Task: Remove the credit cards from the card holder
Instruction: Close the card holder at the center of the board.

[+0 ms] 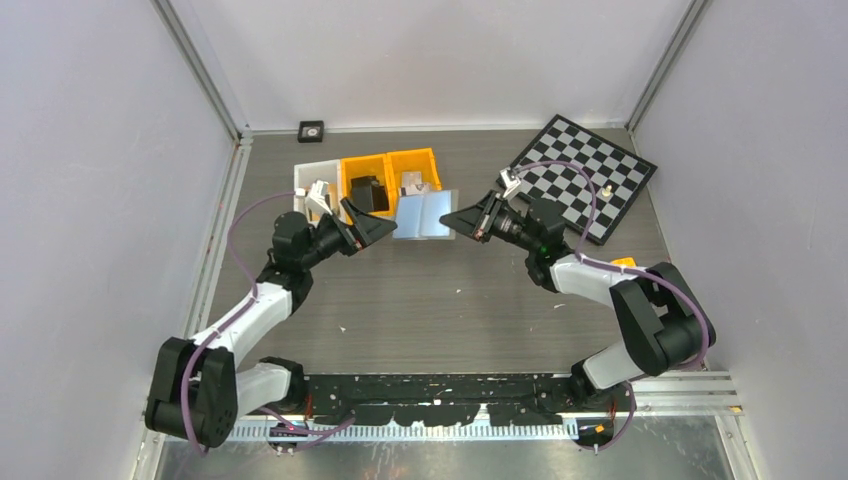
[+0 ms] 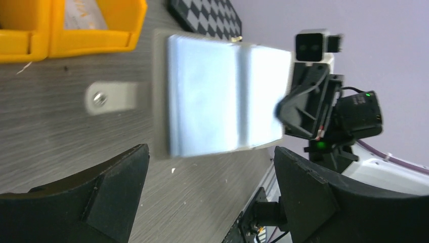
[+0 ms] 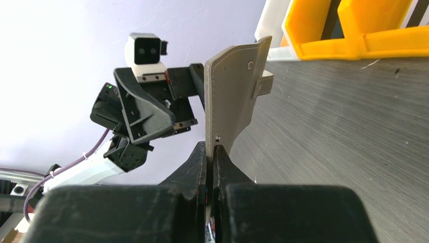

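The card holder is spread open like a book in front of the bins and shows two pale silver-blue panels. Its tab points down toward the table. My right gripper is shut on the holder's right edge. In the right wrist view the grey stitched back rises from the pinched fingertips. My left gripper stands open just left of the holder, its fingers spread wide and holding nothing. I cannot tell the credit cards apart from the holder's panels.
Two orange bins and a white bin stand behind the holder, and one orange bin has a black object in it. A checkerboard lies at the back right. Grey walls close in both sides.
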Robot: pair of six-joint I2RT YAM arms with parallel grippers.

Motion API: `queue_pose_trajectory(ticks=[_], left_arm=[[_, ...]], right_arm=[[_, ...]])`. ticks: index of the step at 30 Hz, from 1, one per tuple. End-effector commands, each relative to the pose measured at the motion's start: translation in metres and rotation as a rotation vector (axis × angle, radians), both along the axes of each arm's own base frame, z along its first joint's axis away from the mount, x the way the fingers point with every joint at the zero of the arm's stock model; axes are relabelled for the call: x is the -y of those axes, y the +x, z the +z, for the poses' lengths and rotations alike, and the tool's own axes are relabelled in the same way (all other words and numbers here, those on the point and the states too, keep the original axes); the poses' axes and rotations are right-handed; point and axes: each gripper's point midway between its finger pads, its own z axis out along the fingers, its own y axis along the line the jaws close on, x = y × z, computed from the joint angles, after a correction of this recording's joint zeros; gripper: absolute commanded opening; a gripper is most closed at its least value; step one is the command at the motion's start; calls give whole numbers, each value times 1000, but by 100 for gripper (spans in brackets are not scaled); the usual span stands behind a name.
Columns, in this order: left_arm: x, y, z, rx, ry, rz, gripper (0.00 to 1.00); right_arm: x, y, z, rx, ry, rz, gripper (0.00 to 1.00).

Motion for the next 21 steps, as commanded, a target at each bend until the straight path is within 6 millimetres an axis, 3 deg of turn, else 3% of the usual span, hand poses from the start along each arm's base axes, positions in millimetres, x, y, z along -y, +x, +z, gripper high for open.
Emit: queue_pose_trajectory(ticks=[1,6,21], left_arm=[[10,1,37,140,-117,-66,95],[18,2,27,81,-176,-110,89],[14,1,1,-39,-100,-80,88]], right_arm=[[-14,-6,29,90,63,66,0],[-14,-10,33,101,72,71,0],[-10,-12,38,125,43,45,1]])
